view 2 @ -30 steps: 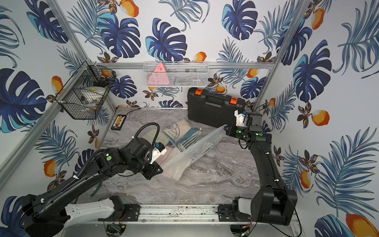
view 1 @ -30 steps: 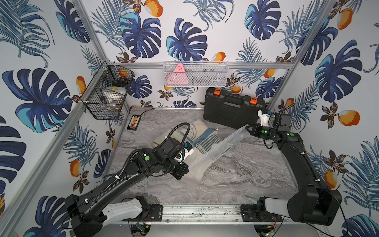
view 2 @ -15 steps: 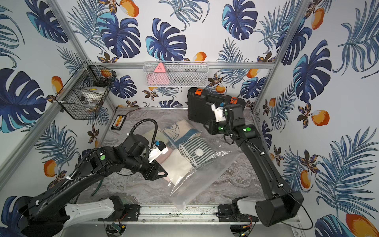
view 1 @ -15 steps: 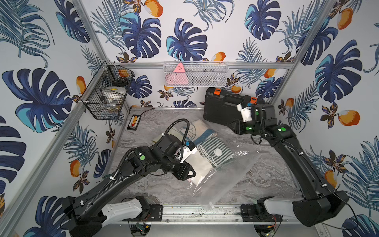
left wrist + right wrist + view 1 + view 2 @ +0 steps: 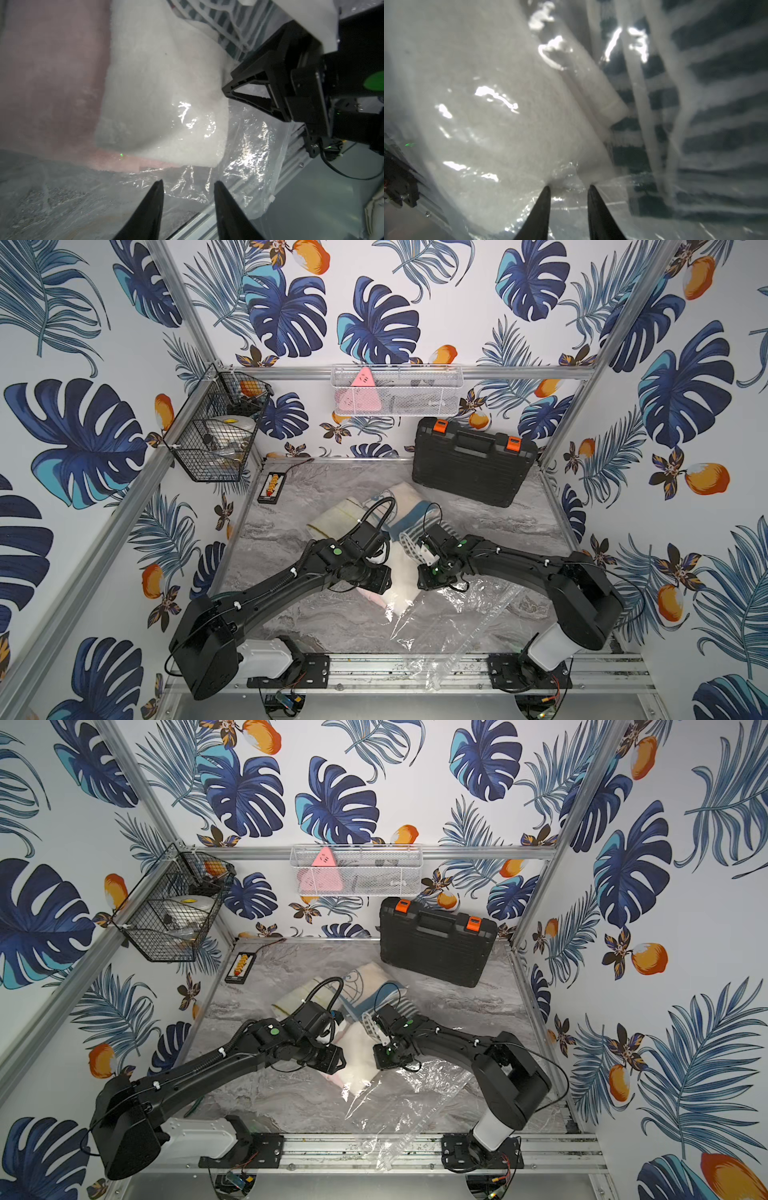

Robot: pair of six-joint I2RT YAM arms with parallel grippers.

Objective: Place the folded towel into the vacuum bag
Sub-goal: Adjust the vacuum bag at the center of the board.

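A folded white towel [image 5: 401, 583] with a pink layer under it lies mid-table, its near corner under clear film. The vacuum bag [image 5: 457, 614] is crinkly clear plastic spread from that corner to the front rail, its zip strip [image 5: 473, 639] running diagonally. Whether the towel is inside it I cannot tell. My left gripper [image 5: 188, 184] is open and empty well above the film, left of the towel [image 5: 162, 93]. My right gripper [image 5: 569, 188] hovers at the towel's [image 5: 500, 128] right side, jaws apart, with film puckered at its fingertips [image 5: 546, 195]. Both grippers face each other across the towel in both top views.
A striped towel [image 5: 417, 533] and a cream towel [image 5: 336, 518] lie behind the white one. A black tool case [image 5: 473, 466] stands at the back right, a black wire basket [image 5: 216, 435] hangs on the left wall, and a white mesh basket [image 5: 397, 389] hangs at the back. The bag overhangs the front rail [image 5: 374, 668].
The right gripper let go of the raised bag edge, swung from the back right down to the towel's side. The bag dropped and slid toward the front rail. The left gripper opened.
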